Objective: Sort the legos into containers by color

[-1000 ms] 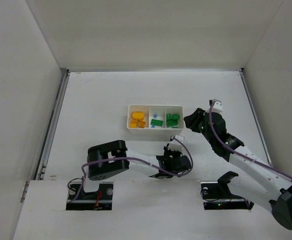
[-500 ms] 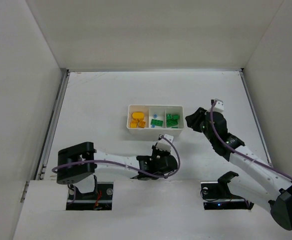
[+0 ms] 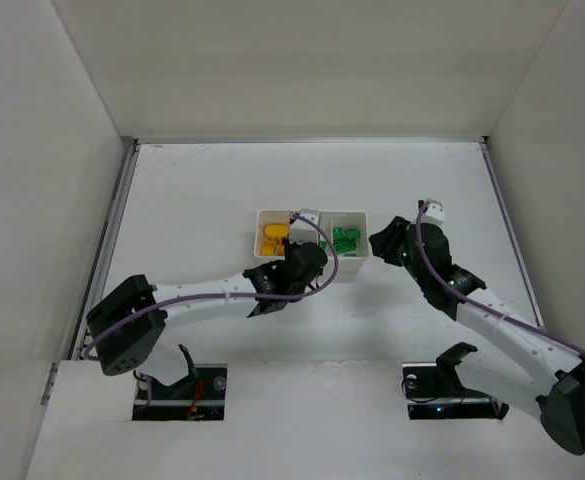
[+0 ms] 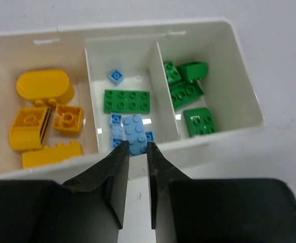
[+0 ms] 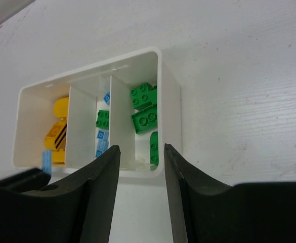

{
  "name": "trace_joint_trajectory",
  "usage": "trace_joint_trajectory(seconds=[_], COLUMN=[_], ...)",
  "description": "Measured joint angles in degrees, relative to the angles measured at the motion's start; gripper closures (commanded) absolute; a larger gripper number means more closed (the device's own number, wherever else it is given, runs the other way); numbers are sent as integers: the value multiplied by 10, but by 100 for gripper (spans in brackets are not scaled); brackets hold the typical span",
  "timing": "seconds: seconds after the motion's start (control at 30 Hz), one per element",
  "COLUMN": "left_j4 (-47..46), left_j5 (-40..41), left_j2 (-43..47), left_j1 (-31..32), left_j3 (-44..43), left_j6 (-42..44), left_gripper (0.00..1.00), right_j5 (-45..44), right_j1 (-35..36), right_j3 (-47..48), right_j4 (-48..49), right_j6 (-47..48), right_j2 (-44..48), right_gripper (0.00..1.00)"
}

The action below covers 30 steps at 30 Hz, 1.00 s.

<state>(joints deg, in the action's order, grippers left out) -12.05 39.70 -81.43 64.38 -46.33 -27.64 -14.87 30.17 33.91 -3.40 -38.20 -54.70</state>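
Left gripper (image 4: 136, 151): jaws nearly closed, pinching a light blue brick (image 4: 135, 129) over the near edge of the tray's (image 4: 249, 93) middle compartment.
Right gripper (image 5: 141, 148): jaws apart, empty, just beside the tray's green end.
Tray contents: yellow bricks (image 4: 41, 88) left, green bricks (image 4: 188, 92) right.

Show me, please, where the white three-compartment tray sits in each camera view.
Top external: the tray is mid-table, partly under the left arm.
Left wrist: the tray fills the upper half, beyond the left gripper pinching a light blue brick.
Right wrist: the tray sits centre-left, seen obliquely.
Shared landmark: the green bricks in one end compartment.
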Motion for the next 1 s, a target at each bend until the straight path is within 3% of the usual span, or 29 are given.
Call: trace_joint_trajectory(seconds=[0.1,0.23,0.4,0.43,0.47,0.5,0.8,0.9,1.0], left_j4=[-19,-32,-36,-36,-38,-39,-20,9,55], left_j5=[-29,-58,-67,-67,-67,-66,-36,-33,-32], left_j2=[-40,-81,-77,-70,-58,-43,197,277,343], left_j1=[-44,-70,-77,-79,-80,-82,-148,-189,-245], left_j3=[-32,-65,-67,-64,-59,-49,93,141,184], left_j6=[26,52,68,70,70,72,18,-26,-79], left_gripper=[80,63,30,21,3,0,0,0,0], right_j5=[0,0,-1,-1,-1,-1,-1,-3,-10], right_j1=[7,14,14,14,14,14,61,95,118], right_j3=[-1,-7,-20,-24,-28,-33,-75,-82,-87], right_j4=[0,1,1,1,3,4,8,7,3], right_j6=[-2,-5,-8,-9,-10,-10,-22,-28,-34], right_j2=[-2,-1,5,7,10,12,42,57,67], right_gripper=[54,54,54,54,54,54,79,79,70])
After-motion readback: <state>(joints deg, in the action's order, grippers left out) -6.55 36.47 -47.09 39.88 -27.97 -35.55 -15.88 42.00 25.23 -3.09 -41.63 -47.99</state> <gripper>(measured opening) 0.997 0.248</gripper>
